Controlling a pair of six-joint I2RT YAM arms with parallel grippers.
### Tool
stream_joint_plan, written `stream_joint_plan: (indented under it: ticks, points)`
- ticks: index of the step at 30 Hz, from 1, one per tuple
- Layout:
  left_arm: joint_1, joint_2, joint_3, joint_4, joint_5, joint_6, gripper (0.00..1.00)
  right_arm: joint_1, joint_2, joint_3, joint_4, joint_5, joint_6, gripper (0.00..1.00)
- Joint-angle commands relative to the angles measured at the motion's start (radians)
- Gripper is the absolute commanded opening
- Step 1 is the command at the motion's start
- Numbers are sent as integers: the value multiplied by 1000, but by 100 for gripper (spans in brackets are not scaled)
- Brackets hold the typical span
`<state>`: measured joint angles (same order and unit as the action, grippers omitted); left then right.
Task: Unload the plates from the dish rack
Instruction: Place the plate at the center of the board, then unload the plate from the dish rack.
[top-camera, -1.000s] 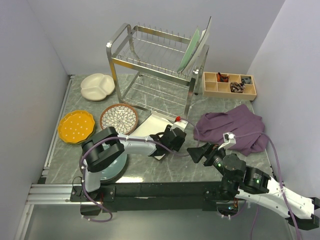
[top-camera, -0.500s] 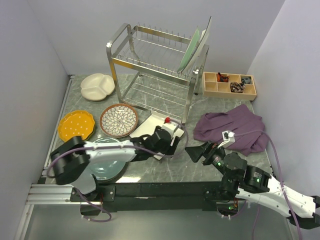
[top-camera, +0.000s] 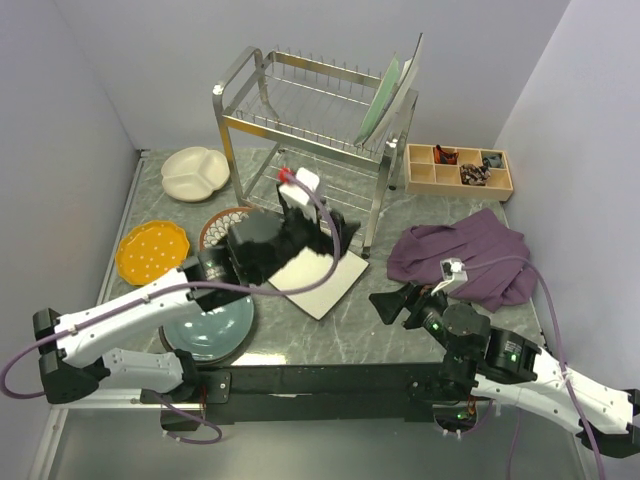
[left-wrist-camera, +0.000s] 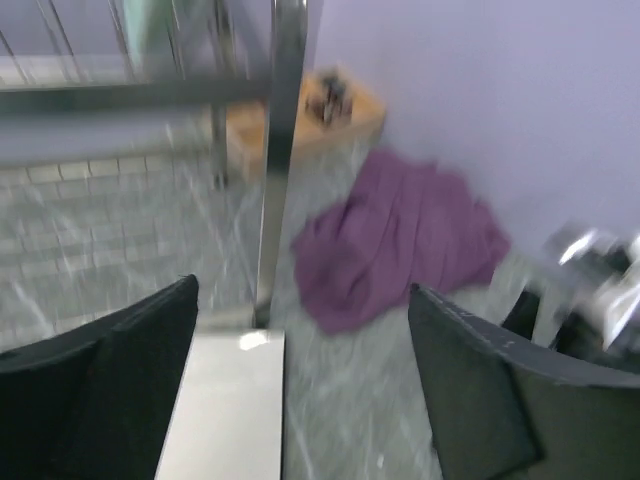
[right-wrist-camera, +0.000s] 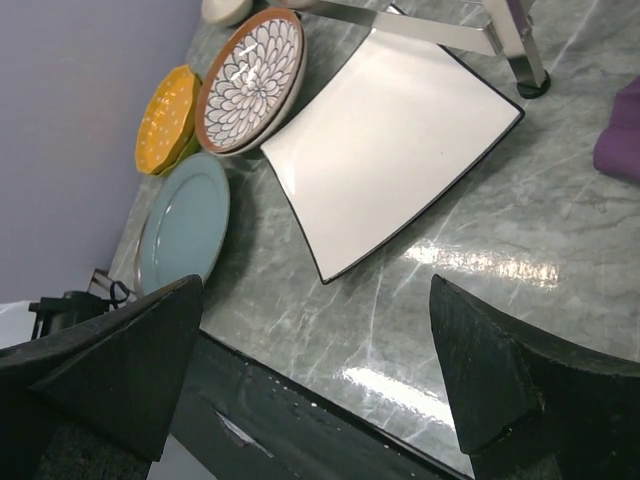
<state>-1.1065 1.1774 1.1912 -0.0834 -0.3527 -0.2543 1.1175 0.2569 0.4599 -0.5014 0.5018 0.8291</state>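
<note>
The dish rack (top-camera: 300, 115) stands at the back, with a pale green plate (top-camera: 378, 100) and a white one (top-camera: 408, 75) upright at its right end. A white square plate (top-camera: 322, 277) lies flat on the table. My left gripper (top-camera: 332, 238) hovers open over its far edge, empty; in the left wrist view the plate (left-wrist-camera: 225, 400) lies below the left finger and the gripper (left-wrist-camera: 300, 400) faces a rack leg (left-wrist-camera: 280, 150). A cream divided plate (top-camera: 195, 172), an orange plate (top-camera: 152, 252), a brown petal plate (right-wrist-camera: 250, 80) and a grey-blue plate (top-camera: 212, 328) lie at the left. My right gripper (top-camera: 392, 303) stands open, empty, near the front edge.
A purple cloth (top-camera: 462, 255) lies crumpled at the right, with a wooden compartment tray (top-camera: 458, 170) behind it. The left arm (top-camera: 140, 305) reaches across the grey-blue plate. Walls close in on the left, back and right.
My left gripper has opened, let go of the white square plate and risen back toward the rack. The plate now lies flat. The right arm has barely moved.
</note>
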Motion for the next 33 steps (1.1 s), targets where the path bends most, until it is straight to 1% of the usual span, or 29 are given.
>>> stream_joint_plan:
  ticks: [1,3,4,6,7,9,10,11,12,16,19,23,26,27,29,33]
  points:
    - [26,60,250,0,-67,187,71,1,22,5,87,-22,-33,100]
    - [72,85,312,26,-78,216,57,1,25,-16,113,-29,-25,100]
    - [94,114,364,43,-62,220,47,1,30,-29,129,-52,-13,100]
    - [155,158,436,50,-14,227,42,1,33,-65,185,-84,-12,100]
    - [186,222,531,36,33,230,41,-1,42,-75,198,-106,-5,99]
    - [209,295,632,-16,70,243,43,1,65,-86,218,-121,-1,99]
    - [221,359,706,-21,90,242,44,1,74,-87,218,-127,-2,99]
    - [224,387,732,-16,98,294,45,1,84,-87,222,-131,-7,99]
    - [229,412,754,-6,106,308,47,-1,102,-86,222,-132,-5,99]
    - [270,528,875,2,243,299,50,1,114,-83,219,-140,4,99]
    - [281,576,913,31,284,286,50,2,88,-86,218,-141,2,98]
    - [292,620,941,45,272,280,50,2,56,-81,186,-123,5,98]
    - [309,630,929,68,264,274,49,2,35,-82,173,-123,10,98]
    - [313,630,921,74,286,271,47,2,28,-83,170,-123,10,98]
    - [329,630,895,76,307,262,46,2,22,-83,167,-121,11,98]
    - [350,660,900,68,343,262,44,2,27,-78,164,-120,8,98]
